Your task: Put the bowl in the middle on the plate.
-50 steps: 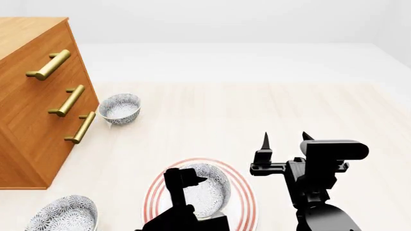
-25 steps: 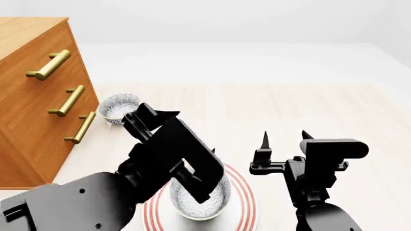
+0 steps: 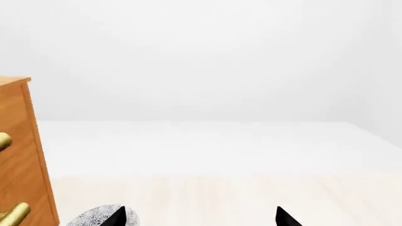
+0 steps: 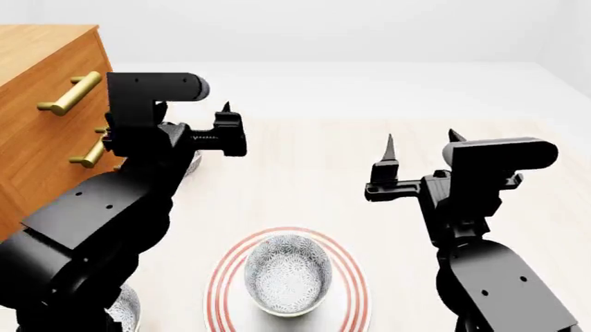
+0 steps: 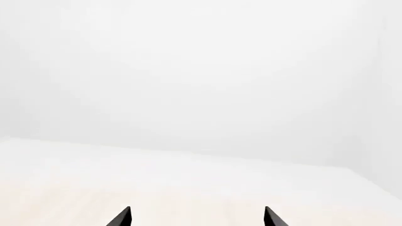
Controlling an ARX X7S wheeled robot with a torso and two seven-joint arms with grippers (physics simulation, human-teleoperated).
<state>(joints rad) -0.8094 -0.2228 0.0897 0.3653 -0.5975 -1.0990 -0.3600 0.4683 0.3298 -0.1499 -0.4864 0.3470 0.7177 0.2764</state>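
1. Wooden dresser (image 4: 41, 131) with brass handles at the far left, standing on the pale tabletop (image 4: 314, 159); no part in the task.
2. Left gripper (image 4: 189, 117) raised high beside the dresser, well clear of the dishes, empty; jaws spread wide in the left wrist view.
3. Right gripper (image 4: 420, 152) likewise lifted and idle, jaws wide apart, holding nothing.
4. Plate (image 4: 351, 277) near the front edge, red rings visible around its rim.
5. Bowl (image 4: 287, 274) sitting upright inside the plate, roughly centred, free of both arms.
6. Second bowl (image 3: 97, 217) mostly hidden behind the left arm, by the dresser.
7. Judged complete: placement done, nothing left but pulling back.
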